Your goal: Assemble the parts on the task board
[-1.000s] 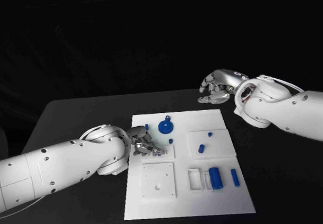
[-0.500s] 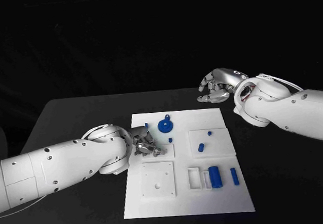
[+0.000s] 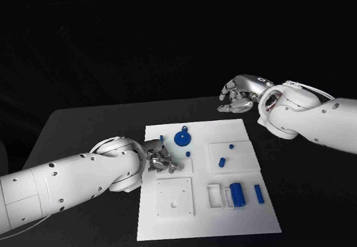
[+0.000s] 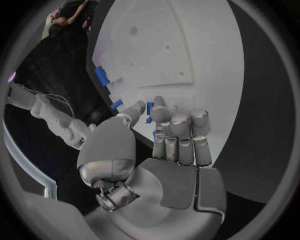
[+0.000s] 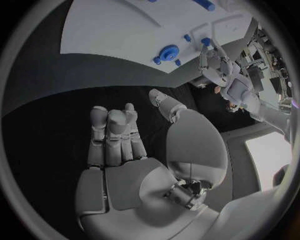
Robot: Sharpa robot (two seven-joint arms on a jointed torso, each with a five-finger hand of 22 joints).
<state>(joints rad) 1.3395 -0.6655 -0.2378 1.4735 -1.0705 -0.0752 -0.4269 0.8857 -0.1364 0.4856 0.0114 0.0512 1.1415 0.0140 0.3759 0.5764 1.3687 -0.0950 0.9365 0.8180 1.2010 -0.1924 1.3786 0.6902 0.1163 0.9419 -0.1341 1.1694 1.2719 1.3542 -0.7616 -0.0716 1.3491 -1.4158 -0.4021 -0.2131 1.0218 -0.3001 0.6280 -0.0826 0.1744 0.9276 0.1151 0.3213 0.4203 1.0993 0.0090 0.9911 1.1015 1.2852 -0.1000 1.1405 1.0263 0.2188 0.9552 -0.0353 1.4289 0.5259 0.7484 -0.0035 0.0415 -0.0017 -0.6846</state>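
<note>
The white task board (image 3: 206, 218) lies in the middle of the black table. My left hand (image 3: 160, 160) is low over the board's left part, fingers curled. Between its thumb and fingers it pinches a small blue part (image 4: 150, 107), largely hidden by the fingers. A short blue peg (image 3: 187, 154) stands just right of that hand. A round blue disc (image 3: 183, 139) lies beyond it. My right hand (image 3: 241, 97) hovers over the bare table past the board's far right corner, with fingers loosely bent, thumb apart and nothing in it (image 5: 119, 135).
Two small blue pegs (image 3: 222, 162) sit in the right raised panel (image 3: 242, 164). A thick blue cylinder (image 3: 237, 195) and a slim blue bar (image 3: 260, 194) lie near the front right. A white square block (image 3: 174, 198) and white frame (image 3: 215, 195) sit beside them.
My left hand's fingers have shifted slightly on the board, and the blue piece at them shows less. The right hand has stayed where it was.
</note>
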